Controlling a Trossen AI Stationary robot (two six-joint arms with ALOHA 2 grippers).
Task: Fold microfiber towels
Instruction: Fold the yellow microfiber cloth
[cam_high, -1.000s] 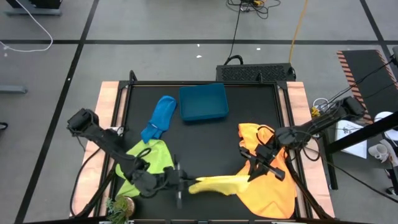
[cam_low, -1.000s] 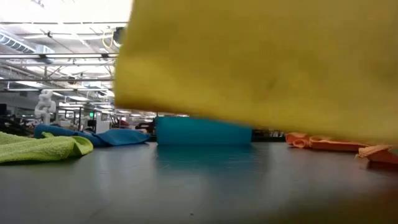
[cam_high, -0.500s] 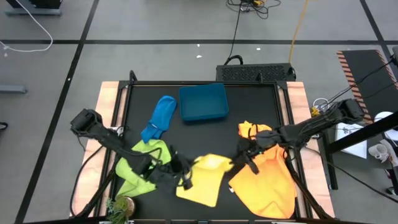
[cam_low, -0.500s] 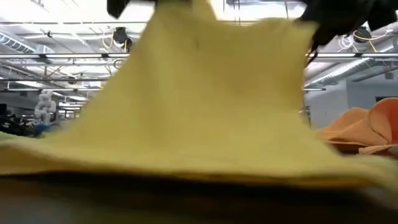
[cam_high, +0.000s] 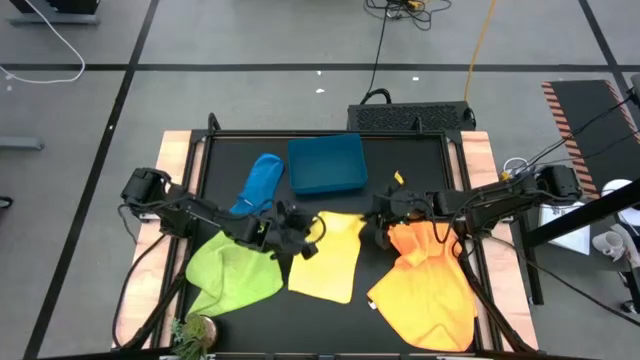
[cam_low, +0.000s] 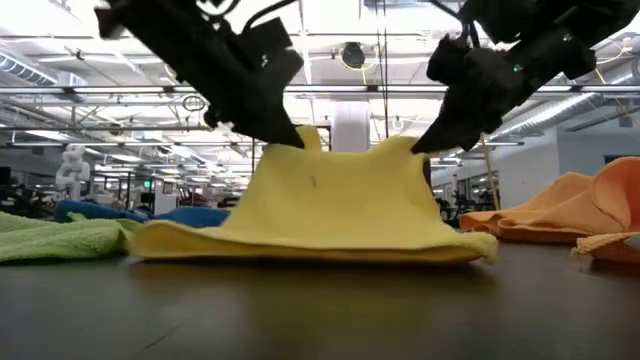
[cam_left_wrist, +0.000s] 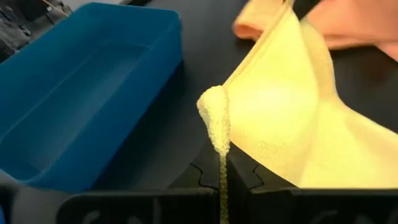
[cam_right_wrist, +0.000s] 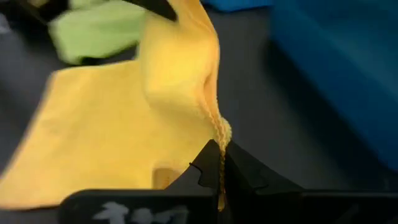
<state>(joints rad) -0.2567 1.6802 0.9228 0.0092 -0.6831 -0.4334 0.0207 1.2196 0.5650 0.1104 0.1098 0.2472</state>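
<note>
Overhead and level views of the desk (cam_high: 400, 160). Left hand (cam_high: 297, 232) and right hand (cam_high: 378, 222), both clamped shut on the far corners of the yellow towel (cam_high: 328, 262), lift that edge while the near part lies flat at desk centre. One teal bin (cam_high: 326, 164) stands just beyond. One blue towel (cam_high: 259, 186) and one green towel (cam_high: 236, 272) lie left; a heap of orange cloth (cam_high: 430, 285) lies right, the towels in it not separable.
</note>
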